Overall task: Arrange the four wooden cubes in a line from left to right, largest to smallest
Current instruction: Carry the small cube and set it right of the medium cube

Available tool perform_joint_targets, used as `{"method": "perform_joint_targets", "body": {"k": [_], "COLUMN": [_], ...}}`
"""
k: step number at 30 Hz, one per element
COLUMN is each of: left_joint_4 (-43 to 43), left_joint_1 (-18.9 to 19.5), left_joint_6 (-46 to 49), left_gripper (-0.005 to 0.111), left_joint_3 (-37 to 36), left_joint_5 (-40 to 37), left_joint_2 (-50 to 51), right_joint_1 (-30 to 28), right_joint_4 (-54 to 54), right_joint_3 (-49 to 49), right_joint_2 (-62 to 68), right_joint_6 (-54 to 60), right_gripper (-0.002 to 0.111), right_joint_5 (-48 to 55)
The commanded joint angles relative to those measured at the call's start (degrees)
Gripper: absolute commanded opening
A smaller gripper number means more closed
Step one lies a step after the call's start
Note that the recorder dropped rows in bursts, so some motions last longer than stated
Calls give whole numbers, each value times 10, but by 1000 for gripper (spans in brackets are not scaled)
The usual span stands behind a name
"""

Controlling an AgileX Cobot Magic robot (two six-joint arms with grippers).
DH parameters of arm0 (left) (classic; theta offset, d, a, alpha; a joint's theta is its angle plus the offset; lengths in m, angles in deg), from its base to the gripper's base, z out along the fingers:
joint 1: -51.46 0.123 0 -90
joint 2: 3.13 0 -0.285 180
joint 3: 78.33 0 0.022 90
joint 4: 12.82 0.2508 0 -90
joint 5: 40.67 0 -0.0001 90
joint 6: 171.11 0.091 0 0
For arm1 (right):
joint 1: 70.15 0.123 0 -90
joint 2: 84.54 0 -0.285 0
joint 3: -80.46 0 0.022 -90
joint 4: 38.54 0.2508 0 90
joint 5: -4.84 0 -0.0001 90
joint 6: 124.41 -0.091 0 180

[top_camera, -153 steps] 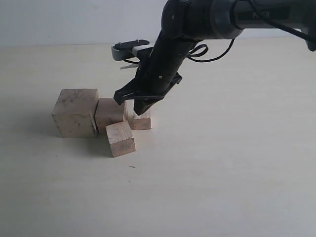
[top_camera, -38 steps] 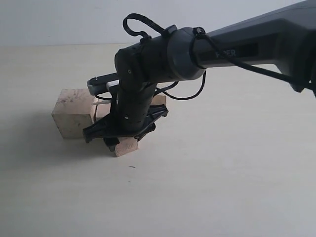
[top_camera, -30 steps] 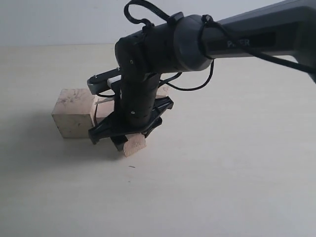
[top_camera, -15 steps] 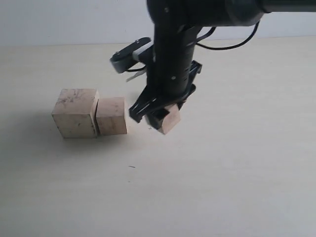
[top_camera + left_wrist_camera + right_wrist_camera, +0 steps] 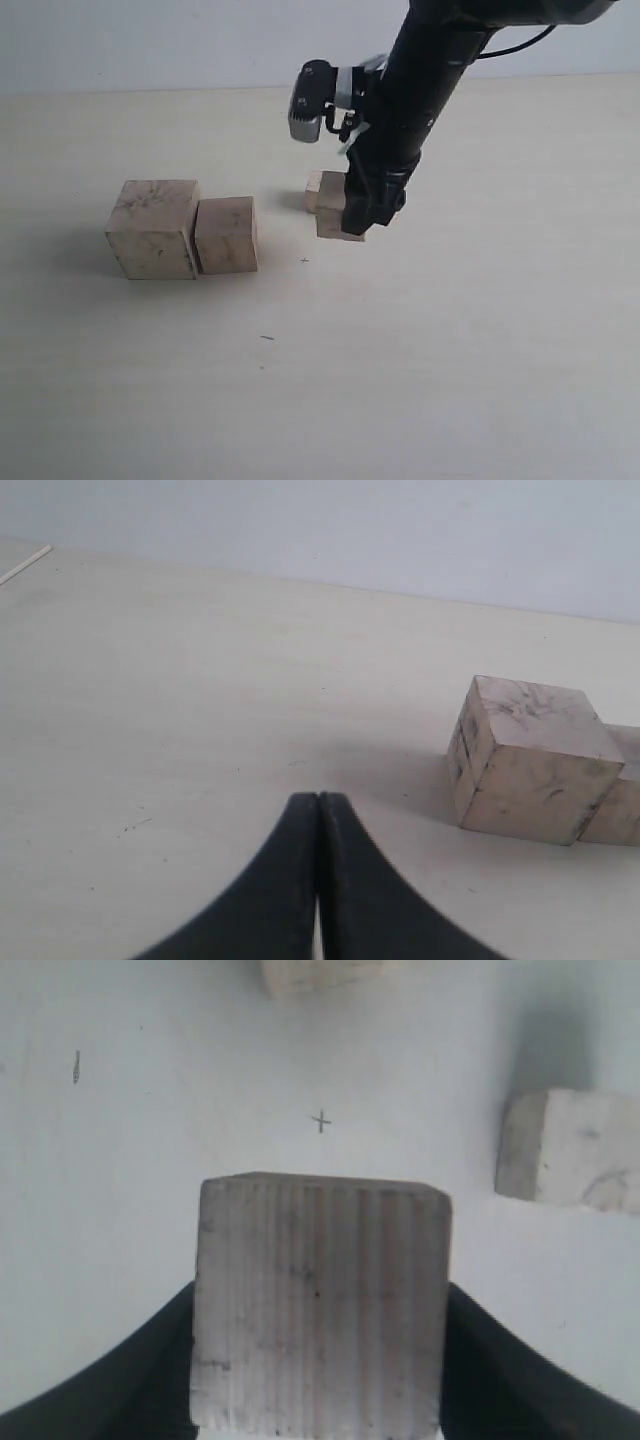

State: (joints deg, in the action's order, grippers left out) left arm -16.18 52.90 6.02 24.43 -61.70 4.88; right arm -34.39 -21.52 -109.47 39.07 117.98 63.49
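Note:
The largest wooden cube, scribbled on top, stands at the left, touching the second-largest cube on its right. My right gripper is shut on the third cube, holding it low over the table, right of that pair with a gap between. The smallest cube sits just behind the held one. In the right wrist view the held cube fills the space between the fingers, with the smallest cube beside it. My left gripper is shut and empty, away from the largest cube.
A pale table carries everything. A small pencilled cross marks it in front of the held cube, with a short dark mark nearer the front. A light wall runs along the back.
My right gripper closed on the front cube, lifted it and carried it to the right, away from the two big cubes. The smallest cube now shows behind it.

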Motion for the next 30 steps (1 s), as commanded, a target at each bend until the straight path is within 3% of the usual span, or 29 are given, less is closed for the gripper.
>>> {"method": "perform_joint_targets", "body": {"k": [1, 13, 30], "left_joint_4": [3, 3, 3], "left_joint_1": [-4, -4, -4], "left_joint_6": [-2, -2, -2], "left_gripper": [0, 0, 0], "left_joint_3": [0, 0, 0], "left_joint_5": [4, 4, 4], "left_joint_2": [-2, -2, -2], "right_joint_1": [5, 6, 6], "right_joint_4": [5, 55, 102], "right_joint_3": [-16, -116, -125], "right_joint_2": [29, 105, 149], "right_joint_6": [86, 87, 111], "right_gripper": [0, 0, 0], "right_joint_5": [-15, 11, -19]}}
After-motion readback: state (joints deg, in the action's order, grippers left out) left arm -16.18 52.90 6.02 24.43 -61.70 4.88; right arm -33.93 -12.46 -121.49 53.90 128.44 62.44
